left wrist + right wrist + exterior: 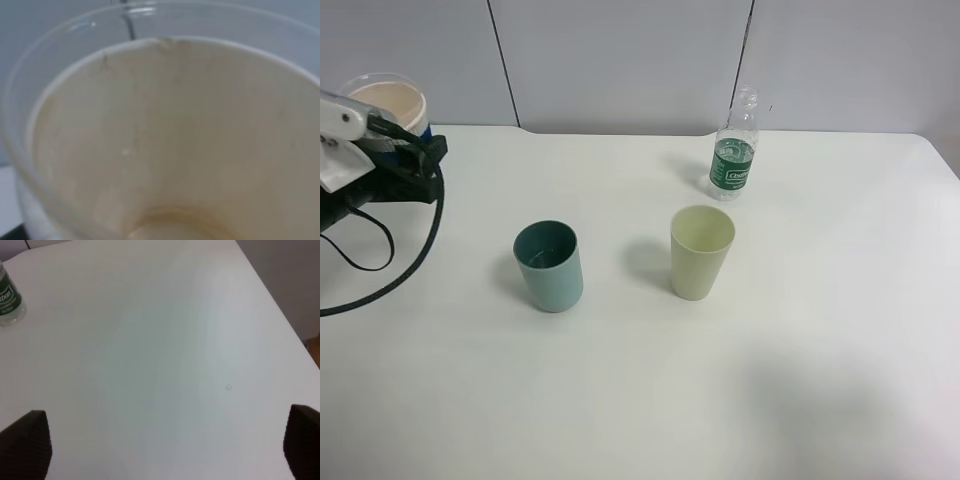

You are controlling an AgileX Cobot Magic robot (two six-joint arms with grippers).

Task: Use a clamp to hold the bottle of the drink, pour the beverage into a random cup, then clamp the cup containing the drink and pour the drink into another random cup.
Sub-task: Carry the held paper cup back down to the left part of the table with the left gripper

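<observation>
From the high camera I see the left gripper far out at the left edge of the table, lifted above it, with the cup containing the drink clamped at its end; the jaws are pinching that cup, though the fingers themselves are hidden behind the arm's black housing and cable. The left wrist camera is filled by the cup's cream inside, seen from close up and looking down toward its bottom (the view is too blurred for me to say whether any liquid sits in it). The teal tumbler stands upright left of the table's middle, and I can make out a shimmer low in its dark inside that may be the beverage. The pale yellow-green tumbler stands upright just to its right, apart from it. The bottle stands upright near the back edge, behind the yellow-green tumbler, uncapped as far as I can tell. My right gripper is out of the high view; its wrist camera shows both dark fingertips spread wide over bare table, holding nothing, with the bottle's green label showing well away from the fingertips.
</observation>
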